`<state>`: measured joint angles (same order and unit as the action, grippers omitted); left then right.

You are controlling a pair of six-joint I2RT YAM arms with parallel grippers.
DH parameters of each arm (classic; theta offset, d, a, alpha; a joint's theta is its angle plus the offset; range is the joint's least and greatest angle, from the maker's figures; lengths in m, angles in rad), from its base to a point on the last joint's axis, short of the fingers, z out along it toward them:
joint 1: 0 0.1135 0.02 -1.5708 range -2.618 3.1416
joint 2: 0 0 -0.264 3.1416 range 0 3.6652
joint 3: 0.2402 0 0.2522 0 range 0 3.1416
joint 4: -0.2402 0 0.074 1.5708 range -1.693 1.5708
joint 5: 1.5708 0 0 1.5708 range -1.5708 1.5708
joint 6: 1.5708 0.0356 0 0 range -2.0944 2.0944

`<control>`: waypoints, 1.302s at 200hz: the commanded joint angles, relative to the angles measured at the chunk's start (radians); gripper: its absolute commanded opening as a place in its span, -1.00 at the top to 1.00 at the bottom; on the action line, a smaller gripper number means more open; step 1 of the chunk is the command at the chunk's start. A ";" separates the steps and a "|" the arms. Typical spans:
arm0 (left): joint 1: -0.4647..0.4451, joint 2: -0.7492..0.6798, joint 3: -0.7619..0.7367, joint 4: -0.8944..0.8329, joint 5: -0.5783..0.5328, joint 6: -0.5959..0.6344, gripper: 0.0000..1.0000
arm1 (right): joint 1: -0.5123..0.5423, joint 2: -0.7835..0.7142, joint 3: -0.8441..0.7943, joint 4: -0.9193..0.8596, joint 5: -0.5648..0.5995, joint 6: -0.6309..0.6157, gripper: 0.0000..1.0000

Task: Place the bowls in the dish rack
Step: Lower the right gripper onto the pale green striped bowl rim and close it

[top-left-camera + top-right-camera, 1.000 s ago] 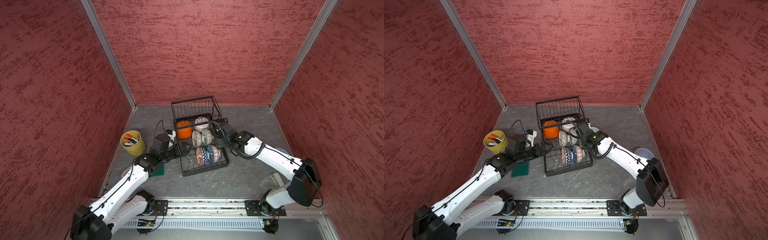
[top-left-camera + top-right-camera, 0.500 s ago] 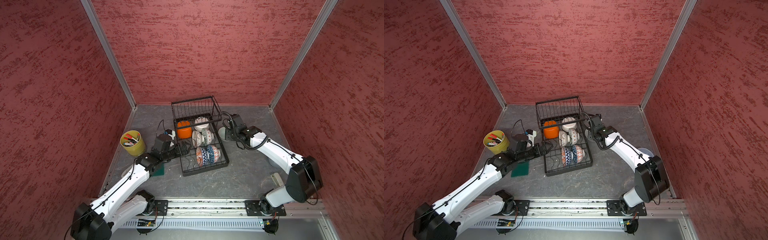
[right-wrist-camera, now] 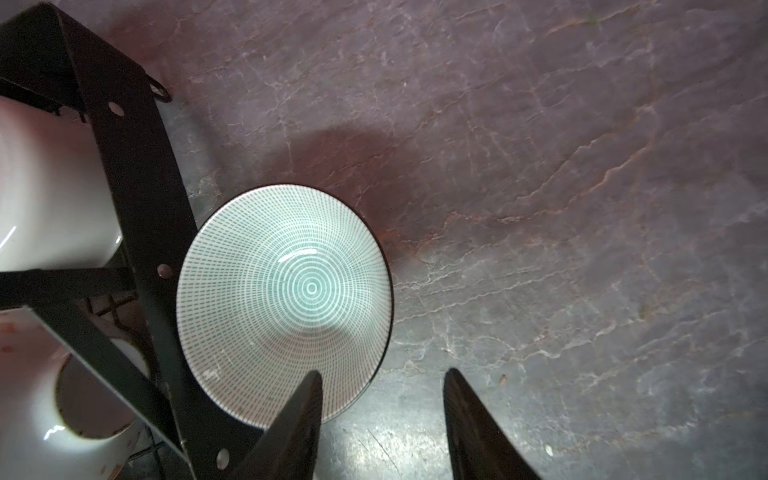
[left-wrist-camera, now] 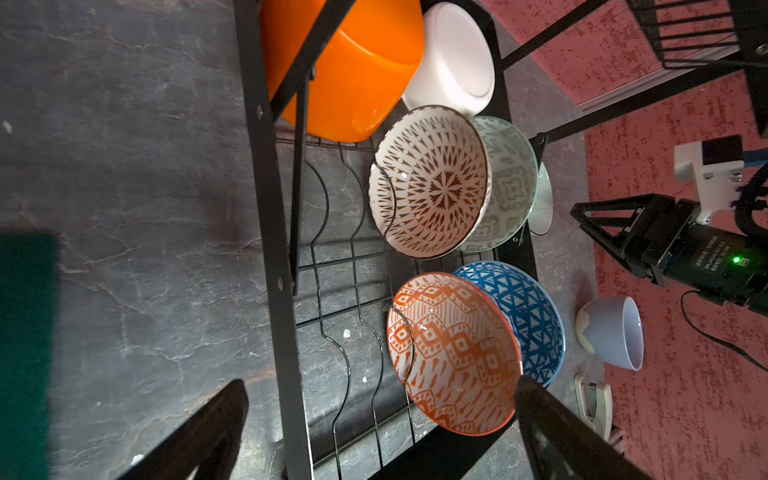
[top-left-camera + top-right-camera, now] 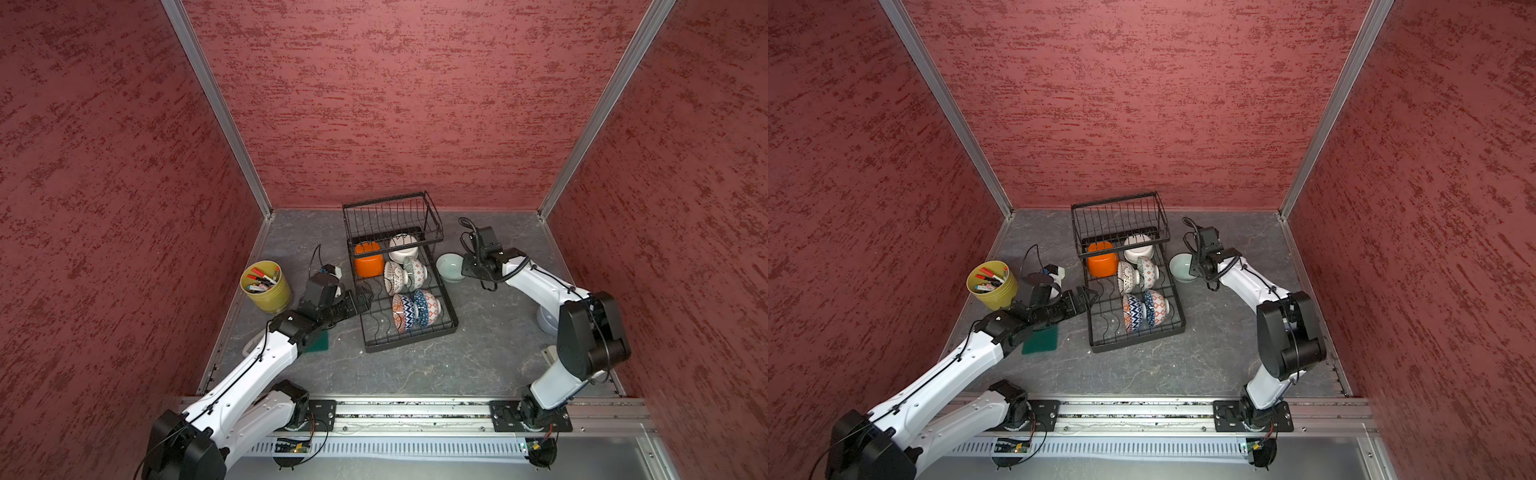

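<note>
The black wire dish rack (image 5: 409,337) stands mid-table with several bowls on edge in its slots: plain orange (image 5: 368,262), plain white (image 5: 402,247), a brown lattice one (image 4: 432,183), a grey-green one (image 4: 509,183), an orange-patterned one (image 4: 453,353) and a blue one (image 4: 532,316). A pale celadon bowl (image 5: 450,267) (image 3: 284,303) sits upright on the table just right of the rack. My right gripper (image 5: 464,272) (image 3: 382,382) is open at this bowl's near rim, one finger over the rim and one over the table. My left gripper (image 5: 365,297) (image 4: 380,386) is wide open at the rack's left side, holding nothing.
A yellow-green pot of pens (image 5: 266,286) stands at the left, with a green sponge (image 5: 318,343) under my left arm and a white plug block (image 5: 331,272) by the rack. A pale blue-grey cup (image 4: 615,332) lies at the far right behind my right arm.
My right gripper has left the rack, swung right and come down beside the celadon bowl, its jaws a little narrower. The left arm has barely moved.
</note>
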<state>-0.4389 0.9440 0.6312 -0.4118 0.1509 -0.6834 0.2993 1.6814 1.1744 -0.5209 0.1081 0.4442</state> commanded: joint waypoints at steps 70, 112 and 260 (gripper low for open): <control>0.005 -0.005 -0.054 0.011 0.015 -0.031 -0.99 | -0.025 0.078 0.016 0.068 -0.018 0.006 0.22; -0.019 -0.014 -0.078 0.007 0.011 -0.062 -0.99 | -0.035 0.114 0.023 0.086 -0.020 0.013 0.34; -0.163 -0.078 -0.159 0.043 -0.073 -0.214 -0.99 | -0.049 0.160 0.076 0.070 0.000 0.007 1.00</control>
<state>-0.5816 0.8684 0.4728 -0.3740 0.0975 -0.8837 0.2569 1.8259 1.2224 -0.4305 0.0826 0.4591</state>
